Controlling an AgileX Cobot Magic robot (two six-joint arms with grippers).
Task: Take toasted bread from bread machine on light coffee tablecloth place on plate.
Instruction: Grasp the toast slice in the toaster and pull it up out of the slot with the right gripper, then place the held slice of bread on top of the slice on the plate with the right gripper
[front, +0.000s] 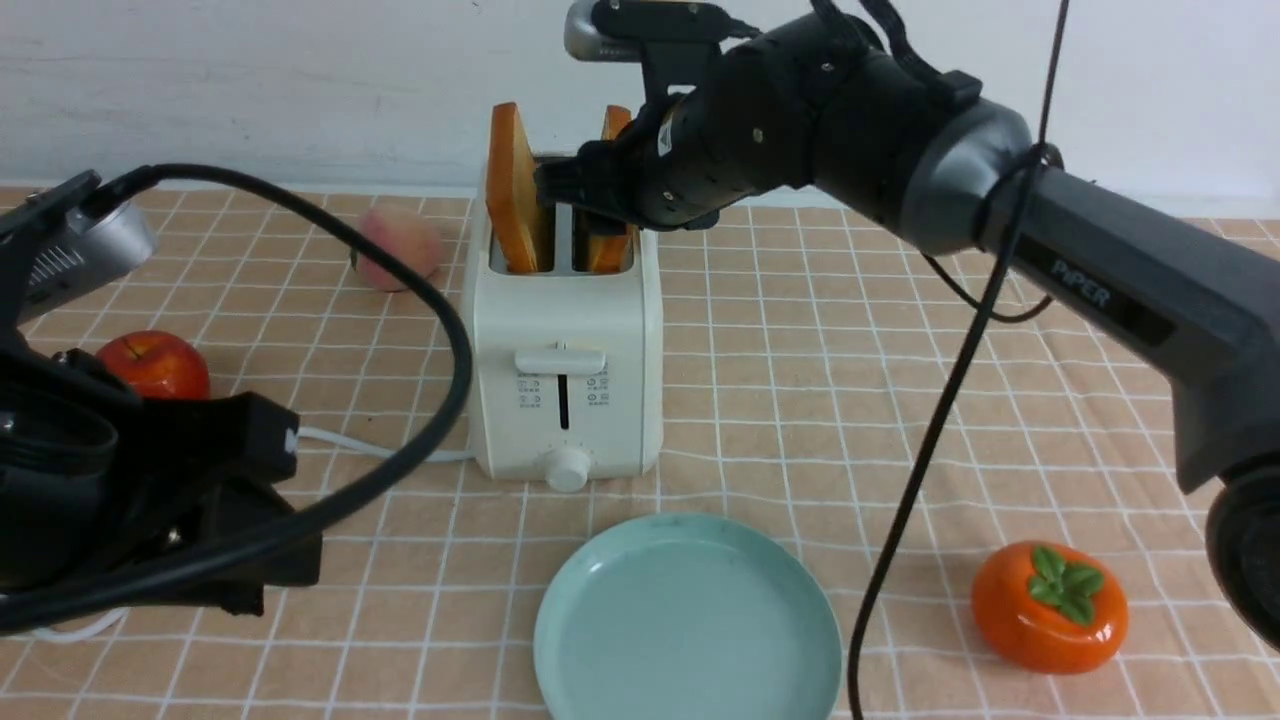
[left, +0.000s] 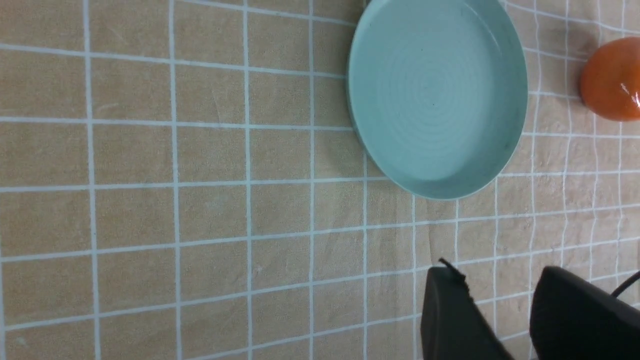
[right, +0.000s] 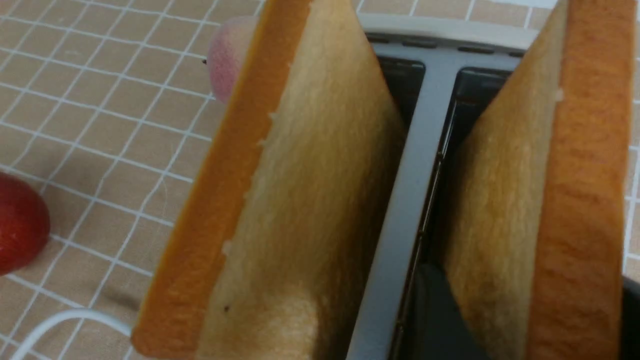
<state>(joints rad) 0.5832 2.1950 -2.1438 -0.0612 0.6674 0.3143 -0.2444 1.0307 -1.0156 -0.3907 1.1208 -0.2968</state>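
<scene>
The cream-white bread machine (front: 565, 330) stands on the light coffee tablecloth (front: 850, 400) with two slices of toasted bread upright in its slots. The left slice (front: 515, 190) stands free. My right gripper (front: 600, 205) reaches in from the right, above the toaster. Its fingers lie against both sides of the right slice (right: 545, 200), one finger (right: 435, 310) down in the slot beside it. That slice still sits in its slot. The pale blue-green plate (front: 690, 620) lies bare in front of the toaster. My left gripper (left: 500, 280) hovers open over the cloth near the plate (left: 435, 95).
A red apple (front: 155, 365) and a peach (front: 400, 245) lie left of the toaster. An orange persimmon-shaped object (front: 1050, 605) sits right of the plate. The toaster's white cord (front: 370, 445) runs left. A black cable (front: 930, 450) hangs from the right arm.
</scene>
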